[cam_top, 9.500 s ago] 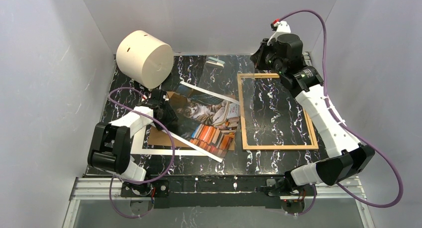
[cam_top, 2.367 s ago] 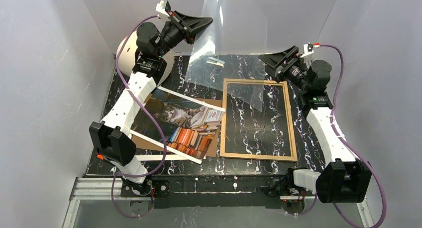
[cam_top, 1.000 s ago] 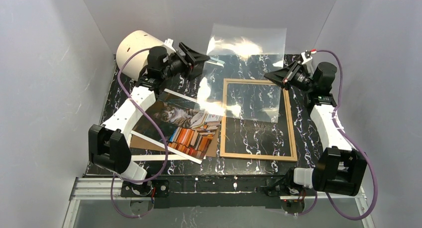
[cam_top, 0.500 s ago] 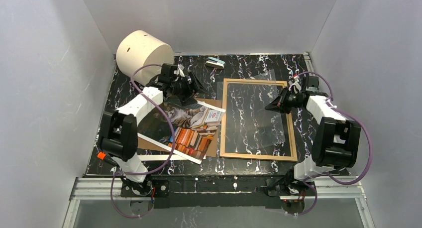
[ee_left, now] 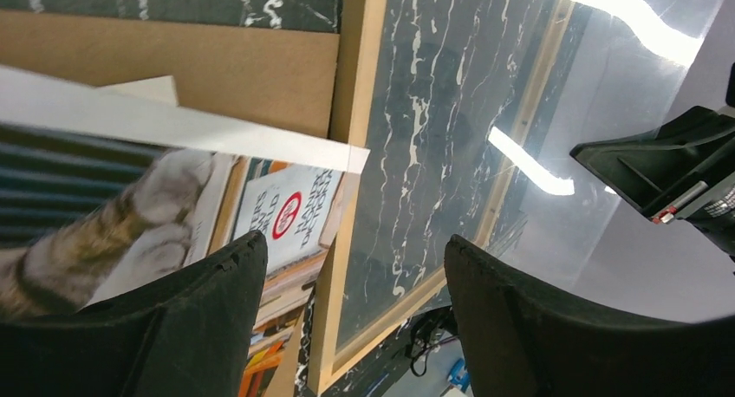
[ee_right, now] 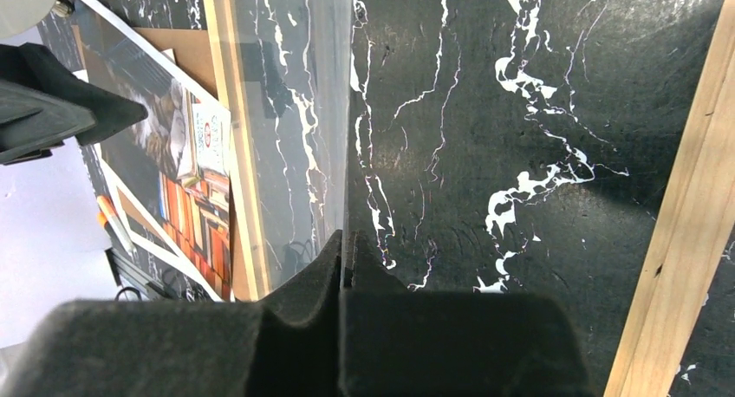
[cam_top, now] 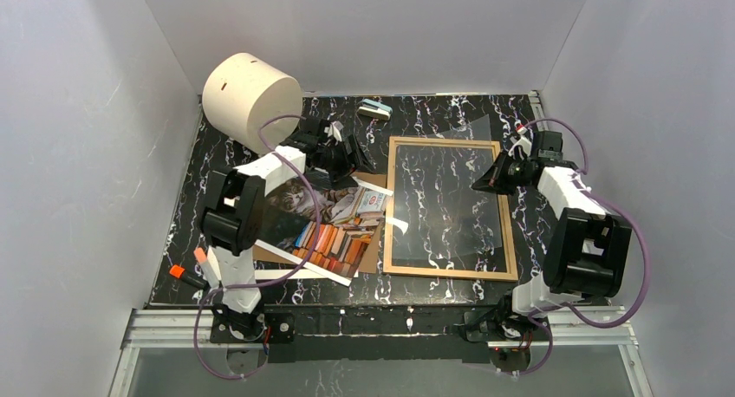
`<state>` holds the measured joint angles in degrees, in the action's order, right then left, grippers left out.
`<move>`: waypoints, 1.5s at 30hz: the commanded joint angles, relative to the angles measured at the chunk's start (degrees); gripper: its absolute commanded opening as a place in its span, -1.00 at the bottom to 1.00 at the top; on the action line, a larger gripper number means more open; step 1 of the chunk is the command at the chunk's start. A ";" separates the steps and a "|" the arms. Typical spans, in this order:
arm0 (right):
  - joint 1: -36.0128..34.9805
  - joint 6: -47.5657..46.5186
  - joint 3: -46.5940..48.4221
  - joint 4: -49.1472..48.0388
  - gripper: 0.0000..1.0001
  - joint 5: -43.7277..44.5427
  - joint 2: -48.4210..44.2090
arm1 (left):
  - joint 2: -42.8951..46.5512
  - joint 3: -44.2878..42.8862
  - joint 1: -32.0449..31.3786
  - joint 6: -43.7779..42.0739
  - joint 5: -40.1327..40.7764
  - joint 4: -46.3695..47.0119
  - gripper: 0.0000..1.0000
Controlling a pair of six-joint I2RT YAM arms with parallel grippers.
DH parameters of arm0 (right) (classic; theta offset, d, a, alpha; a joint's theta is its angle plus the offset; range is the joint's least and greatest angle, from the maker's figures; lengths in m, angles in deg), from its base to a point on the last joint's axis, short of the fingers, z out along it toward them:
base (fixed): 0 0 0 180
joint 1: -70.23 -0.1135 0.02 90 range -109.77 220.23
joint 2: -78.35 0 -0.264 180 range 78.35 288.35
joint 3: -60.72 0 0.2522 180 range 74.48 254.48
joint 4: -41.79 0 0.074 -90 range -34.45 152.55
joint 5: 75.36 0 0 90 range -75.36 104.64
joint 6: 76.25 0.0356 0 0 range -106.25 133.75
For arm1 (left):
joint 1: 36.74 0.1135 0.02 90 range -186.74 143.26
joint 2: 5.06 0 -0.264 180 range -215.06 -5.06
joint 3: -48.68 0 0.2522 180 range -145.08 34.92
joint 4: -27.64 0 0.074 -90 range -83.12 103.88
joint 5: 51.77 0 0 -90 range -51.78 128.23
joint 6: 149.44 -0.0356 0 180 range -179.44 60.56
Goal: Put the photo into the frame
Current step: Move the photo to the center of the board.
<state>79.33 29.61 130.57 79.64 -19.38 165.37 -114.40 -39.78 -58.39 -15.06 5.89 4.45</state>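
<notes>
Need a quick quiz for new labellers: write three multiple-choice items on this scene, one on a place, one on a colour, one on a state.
1. Where is the photo?
A) inside the frame
B) outside the frame, to its left in the top view
C) held up in the air

2. What colour are the frame's edges?
A) black
B) light wood
C) white

3. The right end effector is:
A) wide open
B) shut on the photo
C) shut on the clear sheet

Key:
1 B, the photo lies flat beside the frame.
2 B, its rails are pale wood.
3 C, its fingers pinch the sheet's edge.
</notes>
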 commanded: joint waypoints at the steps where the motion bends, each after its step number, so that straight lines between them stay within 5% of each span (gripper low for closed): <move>1: 0.48 -2.89 0.84 0.93 -0.97 -0.62 -2.98 | -2.42 -4.35 -2.19 -1.00 -0.47 3.02 0.41; 13: 0.48 -5.25 -0.84 2.97 -0.97 3.63 -4.61 | -13.25 -12.43 -4.55 -7.48 4.82 2.74 0.24; 33: 0.48 -5.29 -2.04 1.69 -0.97 7.15 -5.35 | -17.13 -15.75 -5.48 -7.62 5.03 2.02 0.11; 45: 0.48 -4.43 -2.69 -0.02 -0.97 -1.51 -5.39 | -18.84 -16.99 -6.48 -6.94 6.58 1.85 0.04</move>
<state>79.59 25.22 127.25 80.76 -16.23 160.89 -131.56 -55.15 -64.42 -21.72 11.26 7.84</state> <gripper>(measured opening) 0.031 0.529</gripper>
